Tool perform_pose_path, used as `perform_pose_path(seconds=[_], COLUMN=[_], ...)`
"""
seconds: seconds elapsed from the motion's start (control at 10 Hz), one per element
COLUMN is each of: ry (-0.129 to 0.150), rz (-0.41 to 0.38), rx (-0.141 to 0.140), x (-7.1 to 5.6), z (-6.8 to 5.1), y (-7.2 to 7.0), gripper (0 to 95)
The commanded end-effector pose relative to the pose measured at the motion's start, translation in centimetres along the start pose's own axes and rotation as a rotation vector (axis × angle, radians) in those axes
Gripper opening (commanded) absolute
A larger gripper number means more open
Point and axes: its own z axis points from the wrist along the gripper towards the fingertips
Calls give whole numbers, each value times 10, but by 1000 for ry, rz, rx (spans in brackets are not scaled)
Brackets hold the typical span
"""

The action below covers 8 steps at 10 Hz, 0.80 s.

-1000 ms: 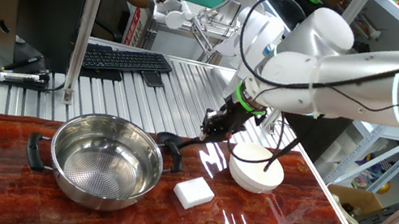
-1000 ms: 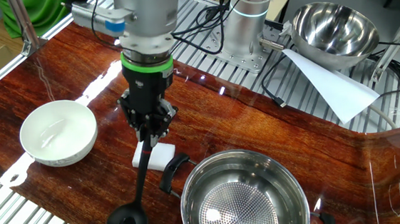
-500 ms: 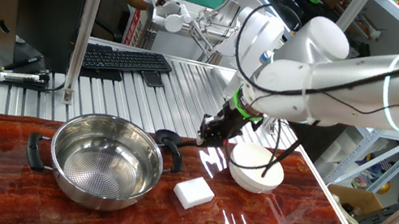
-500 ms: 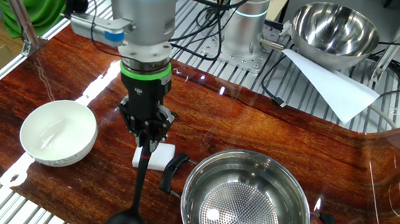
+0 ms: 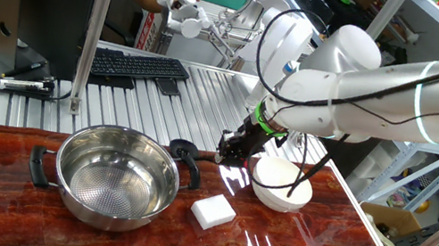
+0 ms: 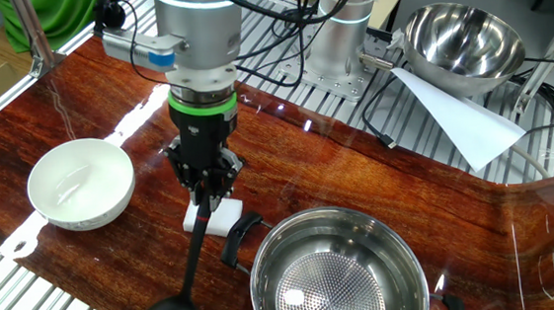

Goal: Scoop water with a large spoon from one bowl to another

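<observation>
Ladle (image 6: pixel 180 306), which we see pinched by its handle in the tool (image 6: pixel 203 188), has come down a little between the steel pot (image 6: pixel 338 272) and the white bowl (image 6: pixel 81 183).

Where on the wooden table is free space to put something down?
Bare wood lies behind the claw, toward the arm's base, and between the round white bowl and the table's far edge. It is crowded around the white rectangular block, the black plastic ladle and the steel pot.
</observation>
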Motion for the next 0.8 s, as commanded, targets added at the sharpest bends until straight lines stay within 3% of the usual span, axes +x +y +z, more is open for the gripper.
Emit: perform_pose_path(seconds=[0.1, 0.5, 0.8], ry=[-3, -13, -29], rz=[-7, -29, -37], rx=[-10, -8, -7], x=[4, 14, 18], z=[9, 20, 20], y=[-3, -7, -9], gripper=[0, 0, 0])
